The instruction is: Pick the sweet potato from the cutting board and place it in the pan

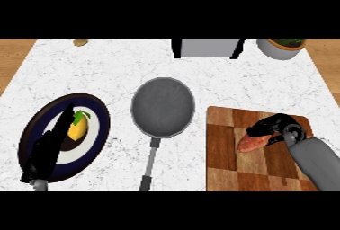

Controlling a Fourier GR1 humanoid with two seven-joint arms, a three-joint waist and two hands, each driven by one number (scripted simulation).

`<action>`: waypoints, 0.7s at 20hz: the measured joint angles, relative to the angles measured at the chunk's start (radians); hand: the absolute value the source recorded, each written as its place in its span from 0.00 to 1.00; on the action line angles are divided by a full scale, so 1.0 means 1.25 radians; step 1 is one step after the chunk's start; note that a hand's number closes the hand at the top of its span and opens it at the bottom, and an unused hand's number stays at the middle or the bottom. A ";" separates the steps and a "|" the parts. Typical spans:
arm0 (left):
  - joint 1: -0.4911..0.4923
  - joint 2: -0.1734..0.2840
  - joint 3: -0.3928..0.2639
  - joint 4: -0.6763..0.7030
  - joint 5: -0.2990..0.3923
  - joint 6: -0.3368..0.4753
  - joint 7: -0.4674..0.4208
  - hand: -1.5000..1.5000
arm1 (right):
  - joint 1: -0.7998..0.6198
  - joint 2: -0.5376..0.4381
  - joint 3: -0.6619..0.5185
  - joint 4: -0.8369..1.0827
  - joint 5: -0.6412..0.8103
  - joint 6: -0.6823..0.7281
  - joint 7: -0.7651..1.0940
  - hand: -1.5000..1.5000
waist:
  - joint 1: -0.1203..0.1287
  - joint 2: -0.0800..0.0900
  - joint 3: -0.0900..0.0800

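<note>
The right robot hand [274, 126] curls its fingers over the upper end of the sweet potato [252, 143], which lies on the cutting board [225, 166], to the right of the pan [163, 107]. Judging from this, the risk is a shallow hold: the fingers cover only one end, so the tapered root could pivot or slip out on the lift and roll off the board onto the desk [119, 67]. The carry towards the pan could also clip its rim and shift it.

The left robot hand [50, 143] rests open, fingers straight, over the plate [100, 117] left of the pan.

Count: one sweet potato, one cutting board, one pan, one plate carrying one yellow fruit [78, 128], and, beyond the pan, one potted plant [282, 47].
</note>
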 measured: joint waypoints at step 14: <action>0.029 -0.006 0.004 -0.033 -0.012 -0.003 0.010 0.50 | 0.018 -0.131 0.168 -0.171 0.363 -0.033 -0.221 1.00 | 0.001 0.003 0.013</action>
